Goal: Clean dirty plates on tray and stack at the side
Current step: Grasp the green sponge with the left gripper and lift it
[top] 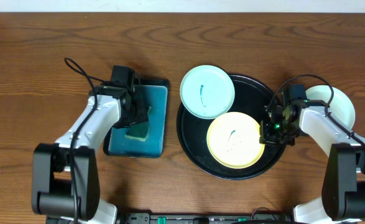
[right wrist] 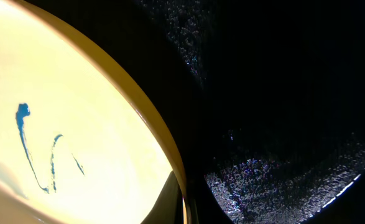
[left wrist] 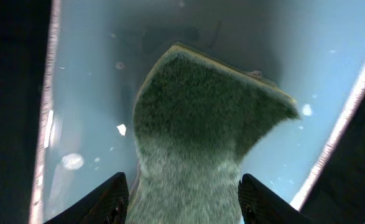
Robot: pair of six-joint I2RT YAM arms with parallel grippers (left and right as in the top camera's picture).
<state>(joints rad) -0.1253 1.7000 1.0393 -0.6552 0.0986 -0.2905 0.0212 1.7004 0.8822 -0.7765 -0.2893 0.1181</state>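
**Left gripper [left wrist: 185,198] points down over the teal tray [top: 159,99], jaws astride the green sponge [left wrist: 201,124]; whether they clamp it cannot be told.**
Right gripper [top: 270,132] reaches in low from the right, closed on the right-hand rim of the yellow plate [top: 234,140], which lies in the black tray [top: 191,138]. A mint plate [top: 207,92] overlaps that tray's far-left rim. A third pale plate [top: 339,102] is partly hidden behind the right arm.
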